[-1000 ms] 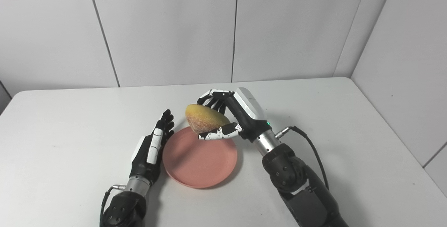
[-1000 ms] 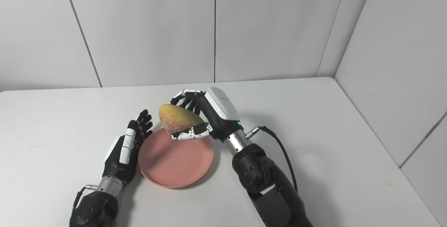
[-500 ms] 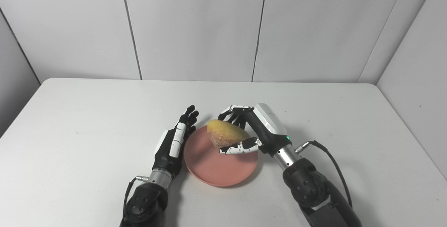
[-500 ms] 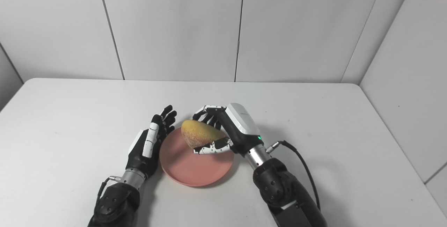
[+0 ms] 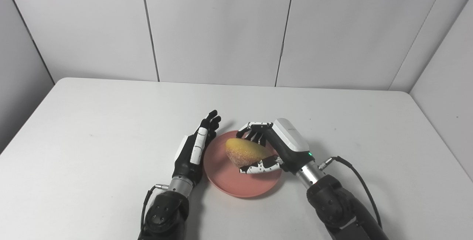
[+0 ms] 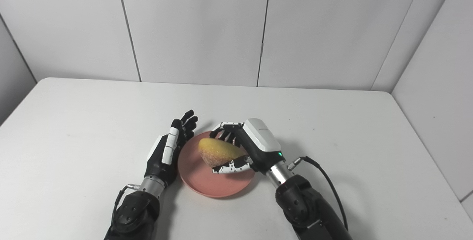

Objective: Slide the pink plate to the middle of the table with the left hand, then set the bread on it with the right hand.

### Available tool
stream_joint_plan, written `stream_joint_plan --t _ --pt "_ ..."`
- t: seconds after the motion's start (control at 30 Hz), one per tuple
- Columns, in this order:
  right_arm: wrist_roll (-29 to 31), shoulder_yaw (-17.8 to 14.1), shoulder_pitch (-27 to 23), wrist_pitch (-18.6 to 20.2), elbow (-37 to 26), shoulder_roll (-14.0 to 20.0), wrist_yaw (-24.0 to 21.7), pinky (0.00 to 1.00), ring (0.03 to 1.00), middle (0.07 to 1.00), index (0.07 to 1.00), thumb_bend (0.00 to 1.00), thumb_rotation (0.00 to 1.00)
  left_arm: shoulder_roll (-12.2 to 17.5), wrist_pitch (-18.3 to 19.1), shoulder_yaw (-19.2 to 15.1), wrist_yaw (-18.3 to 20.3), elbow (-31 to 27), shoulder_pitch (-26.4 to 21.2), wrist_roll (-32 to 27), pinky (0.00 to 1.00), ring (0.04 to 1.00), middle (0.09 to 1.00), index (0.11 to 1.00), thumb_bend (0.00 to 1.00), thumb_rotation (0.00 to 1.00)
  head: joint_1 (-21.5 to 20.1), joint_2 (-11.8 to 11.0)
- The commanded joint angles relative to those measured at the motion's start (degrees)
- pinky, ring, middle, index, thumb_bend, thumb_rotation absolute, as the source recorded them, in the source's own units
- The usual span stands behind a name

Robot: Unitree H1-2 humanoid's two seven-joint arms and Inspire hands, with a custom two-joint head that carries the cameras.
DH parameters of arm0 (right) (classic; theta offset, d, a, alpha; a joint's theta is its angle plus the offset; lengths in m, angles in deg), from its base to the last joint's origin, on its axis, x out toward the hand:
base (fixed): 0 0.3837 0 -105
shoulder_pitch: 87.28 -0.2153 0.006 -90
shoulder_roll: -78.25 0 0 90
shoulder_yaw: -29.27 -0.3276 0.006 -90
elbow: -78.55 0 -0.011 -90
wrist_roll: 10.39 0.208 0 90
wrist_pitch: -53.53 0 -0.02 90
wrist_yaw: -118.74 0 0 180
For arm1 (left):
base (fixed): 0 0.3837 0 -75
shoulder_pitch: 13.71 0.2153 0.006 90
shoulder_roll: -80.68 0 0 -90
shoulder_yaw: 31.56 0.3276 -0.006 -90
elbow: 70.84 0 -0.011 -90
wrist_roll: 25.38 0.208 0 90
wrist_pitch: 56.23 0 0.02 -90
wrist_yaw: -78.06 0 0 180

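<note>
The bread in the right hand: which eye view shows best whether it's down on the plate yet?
Neither settles contact. The right eye view is marginally better: the bread shows held in the right hand over the pink plate. The left eye view shows much the same.

Right hand (image 5: 275, 149) gripping bread (image 5: 245, 152) over pink plate (image 5: 225, 179), left hand (image 5: 194, 151) beside rim
</note>
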Motion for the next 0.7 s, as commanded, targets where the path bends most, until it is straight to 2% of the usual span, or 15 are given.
stream_joint_plan --t 0.0,0.3,0.4,0.47,0.5,0.57,0.6,0.63,0.67 --pt "-0.3 -0.1 -1.7 -3.3 -0.1 -0.2 2.2 0.38 0.404 0.473 0.546 0.51 0.0 -0.8 -1.6 0.2 -0.1 -0.5 0.2 -0.2 1.0 0.973 0.945 0.911 0.7 1.0 0.0 0.0" --pt "-3.0 0.9 -2.6 -5.1 3.3 0.1 4.2 0.44 0.422 0.486 0.542 0.51 0.0 -0.7 -1.1 0.2 -0.2 -0.8 0.1 0.0 1.0 0.974 0.95 0.911 0.7 1.0 -0.4 0.1" --pt "-4.1 1.7 -2.6 -4.2 2.6 0.6 3.3 0.46 0.423 0.492 0.542 0.51 0.0 -0.8 -0.9 0.2 -0.3 -1.0 0.2 -0.1 0.99 0.965 0.943 0.907 0.71 0.99 -0.5 0.2" --pt "-5.4 2.3 -2.7 -3.5 2.2 1.0 2.8 0.58 0.628 0.655 0.507 0.51 0.1 -0.9 -0.9 0.1 -0.4 -1.0 0.2 -0.2 0.99 0.958 0.937 0.902 0.71 0.98 -0.5 0.2" --pt "-5.9 2.5 -2.6 -3.1 1.9 1.2 2.6 0.64 0.694 0.709 0.649 0.56 0.1 -0.9 -1.0 0.1 -0.3 -1.0 0.2 -0.2 0.99 0.958 0.938 0.904 0.7 0.98 -0.5 0.3" --pt "-6.7 2.7 -2.5 -2.1 1.3 1.3 2.2 0.71 0.774 0.776 0.748 0.58 0.19 -0.8 -1.0 0.2 -0.2 -1.0 0.2 -0.4 0.99 0.959 0.94 0.907 0.69 0.99 -0.5 0.3" --pt "-7.3 2.8 -2.4 -1.8 0.9 1.3 2.2 0.72 0.778 0.78 0.753 0.58 0.2 -0.8 -1.0 0.2 -0.1 -1.1 0.3 -0.5 0.99 0.959 0.941 0.908 0.69 0.99 -0.5 0.4" --pt "-7.6 2.8 -2.3 -1.7 0.7 1.3 2.2 0.75 0.805 0.808 0.774 0.58 0.26 -0.8 -1.0 0.2 0.0 -1.2 0.3 -0.6 0.99 0.96 0.942 0.91 0.68 0.99 -0.5 0.4" --pt "-8.2 2.9 -2.2 -1.7 0.4 1.4 2.2 0.77 0.814 0.818 0.781 0.59 0.28 -0.7 -1.0 0.3 0.1 -1.2 0.4 -0.5 0.99 0.96 0.943 0.911 0.68 0.99 -0.7 0.4"
